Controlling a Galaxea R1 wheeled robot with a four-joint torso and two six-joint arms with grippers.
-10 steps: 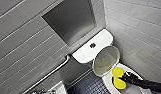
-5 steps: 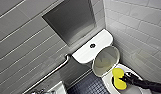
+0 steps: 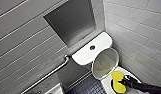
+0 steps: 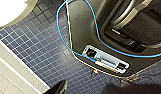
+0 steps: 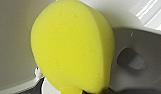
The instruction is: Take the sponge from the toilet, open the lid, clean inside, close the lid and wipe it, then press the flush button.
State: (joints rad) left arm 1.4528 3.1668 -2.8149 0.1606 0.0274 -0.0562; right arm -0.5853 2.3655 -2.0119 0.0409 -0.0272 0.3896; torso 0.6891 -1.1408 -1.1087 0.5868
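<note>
My right gripper (image 3: 124,82) is clamped on the sponge (image 3: 116,76), a bright yellow soft block that bulges and creases under the squeeze. I hold it at the near right, down over the open bowl (image 3: 106,83) of the toilet (image 3: 82,56), with glossy white ceramic close behind it. The lid (image 3: 105,62) stands raised at the bowl's far end. Beyond it, the round flush button (image 3: 92,47) sits on the toilet's flat top. What lies deeper in the bowl I cannot tell.
</note>
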